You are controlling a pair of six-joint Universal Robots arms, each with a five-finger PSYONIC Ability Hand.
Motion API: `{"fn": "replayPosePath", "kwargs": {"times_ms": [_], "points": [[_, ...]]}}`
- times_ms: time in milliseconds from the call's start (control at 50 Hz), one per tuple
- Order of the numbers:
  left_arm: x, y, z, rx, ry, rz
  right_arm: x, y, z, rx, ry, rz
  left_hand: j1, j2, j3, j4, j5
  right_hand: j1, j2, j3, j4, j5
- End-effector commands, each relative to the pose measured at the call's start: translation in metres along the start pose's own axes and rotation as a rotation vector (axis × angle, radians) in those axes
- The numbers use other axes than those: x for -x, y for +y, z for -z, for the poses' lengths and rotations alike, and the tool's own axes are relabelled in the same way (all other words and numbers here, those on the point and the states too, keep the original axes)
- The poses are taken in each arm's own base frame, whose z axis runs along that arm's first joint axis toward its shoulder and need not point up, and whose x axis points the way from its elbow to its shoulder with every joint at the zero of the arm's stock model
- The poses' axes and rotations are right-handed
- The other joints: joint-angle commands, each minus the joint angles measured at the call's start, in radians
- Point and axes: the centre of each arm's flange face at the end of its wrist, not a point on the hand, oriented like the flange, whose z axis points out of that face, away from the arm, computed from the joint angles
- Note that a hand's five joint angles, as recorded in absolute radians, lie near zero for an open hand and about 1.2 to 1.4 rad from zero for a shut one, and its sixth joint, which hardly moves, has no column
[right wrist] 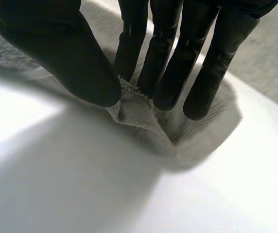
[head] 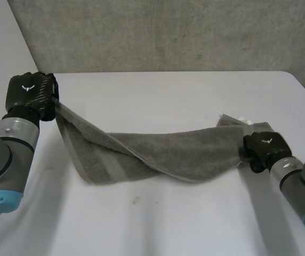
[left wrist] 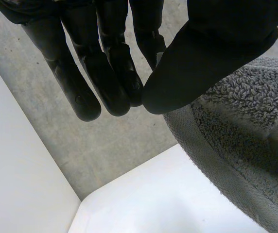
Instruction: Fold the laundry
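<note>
Now, towel (head: 184,152): grey terry with a flat woven band along its edge, stretched as a sagging, twisted strip across the middle of the white table (head: 158,229).
Ends: one is lifted off the table toward 10 o'clock, the other lies low toward 3 o'clock.
Left hand (head: 31,96): thumb closed against straight fingers, pinching the raised corner.
Right hand (head: 264,149): thumb and fingers pinch the far corner at the table surface.
Count: one towel, two hands, one table.

The towel (head: 184,152) is grey, perhaps with a plainer border band; the table (head: 168,224) is white.
</note>
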Motion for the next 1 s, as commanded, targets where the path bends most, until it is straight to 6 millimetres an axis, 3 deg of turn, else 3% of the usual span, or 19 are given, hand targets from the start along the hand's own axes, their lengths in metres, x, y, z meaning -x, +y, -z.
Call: {"fn": "replayPosePath", "kwargs": {"times_ms": [20,100,180,280,360,440,560,600,640,660,740,780,820,860,920,940,960,980,1000], "points": [[-0.001,-0.001,0.001,-0.003,0.003,0.001,-0.017,-0.021,0.008,-0.060,0.049,-0.001,0.218,0.179,0.180,0.178,0.184,0.470,0.237,0.216,0.206,0.250],[-0.001,-0.002,0.001,-0.005,0.005,0.001,-0.024,-0.033,0.015,-0.095,0.069,0.003,0.218,0.179,0.180,0.178,0.184,0.470,0.237,0.216,0.206,0.250],[-0.001,-0.005,0.002,-0.010,0.005,0.000,-0.036,-0.058,0.034,-0.148,0.076,0.008,0.218,0.179,0.180,0.178,0.184,0.470,0.237,0.216,0.206,0.250],[0.003,-0.022,0.005,-0.047,0.000,-0.004,-0.060,-0.091,0.059,-0.192,0.106,0.022,0.218,0.179,0.180,0.178,0.184,0.470,0.237,0.216,0.206,0.250],[0.010,-0.048,0.015,-0.072,0.004,-0.059,-0.074,-0.117,0.084,-0.164,0.092,0.086,0.218,0.179,0.180,0.178,0.184,0.470,0.237,0.216,0.206,0.250],[0.011,-0.068,0.031,-0.040,0.052,-0.166,-0.081,-0.127,0.098,-0.106,0.078,0.179,0.218,0.179,0.180,0.178,0.184,0.470,0.237,0.216,0.206,0.250],[0.010,-0.062,0.050,0.095,0.112,-0.290,-0.079,-0.125,0.112,0.043,0.020,0.430,0.218,0.179,0.180,0.178,0.184,0.470,0.237,0.216,0.206,0.250],[0.008,-0.047,0.062,0.221,0.174,-0.374,-0.079,-0.120,0.110,0.079,0.008,0.476,0.218,0.179,0.180,0.178,0.184,0.470,0.237,0.216,0.206,0.250],[0.006,-0.038,0.067,0.280,0.206,-0.409,-0.077,-0.098,0.093,0.189,-0.031,0.499,0.218,0.179,0.180,0.178,0.184,0.470,0.237,0.216,0.206,0.250],[0.003,-0.026,0.071,0.340,0.238,-0.441,-0.077,-0.098,0.093,0.189,-0.032,0.499,0.218,0.179,0.180,0.178,0.184,0.470,0.237,0.216,0.206,0.250],[-0.002,-0.004,0.066,0.416,0.285,-0.479,-0.076,-0.072,0.064,0.304,-0.070,0.490,0.218,0.179,0.180,0.178,0.184,0.470,0.237,0.216,0.206,0.250],[-0.004,0.006,0.061,0.440,0.298,-0.488,-0.074,-0.068,0.056,0.315,-0.072,0.494,0.218,0.179,0.180,0.178,0.184,0.470,0.237,0.216,0.206,0.250],[-0.007,0.016,0.045,0.444,0.302,-0.491,-0.069,-0.069,0.046,0.304,-0.071,0.508,0.218,0.179,0.180,0.178,0.184,0.470,0.237,0.216,0.206,0.250],[-0.008,0.020,0.034,0.436,0.297,-0.491,-0.056,-0.074,0.024,0.250,-0.055,0.534,0.218,0.179,0.180,0.178,0.184,0.470,0.237,0.216,0.206,0.250],[-0.012,0.015,0.008,0.369,0.274,-0.492,-0.054,-0.083,0.013,0.204,-0.017,0.534,0.218,0.179,0.180,0.178,0.184,0.470,0.237,0.216,0.206,0.250],[-0.012,0.015,0.008,0.369,0.274,-0.492,-0.054,-0.095,0.004,0.144,0.032,0.528,0.218,0.179,0.180,0.178,0.184,0.470,0.237,0.216,0.206,0.250],[-0.013,0.008,-0.009,0.315,0.247,-0.489,-0.057,-0.110,-0.005,0.074,0.090,0.514,0.218,0.179,0.180,0.178,0.184,0.470,0.237,0.216,0.206,0.250],[-0.013,-0.003,-0.025,0.250,0.218,-0.483,-0.057,-0.110,-0.005,0.073,0.090,0.514,0.218,0.179,0.180,0.178,0.184,0.470,0.237,0.216,0.206,0.250],[-0.013,-0.003,-0.025,0.250,0.218,-0.483,-0.060,-0.126,-0.014,-0.008,0.150,0.500,0.218,0.179,0.180,0.178,0.184,0.470,0.237,0.216,0.206,0.250]]}}
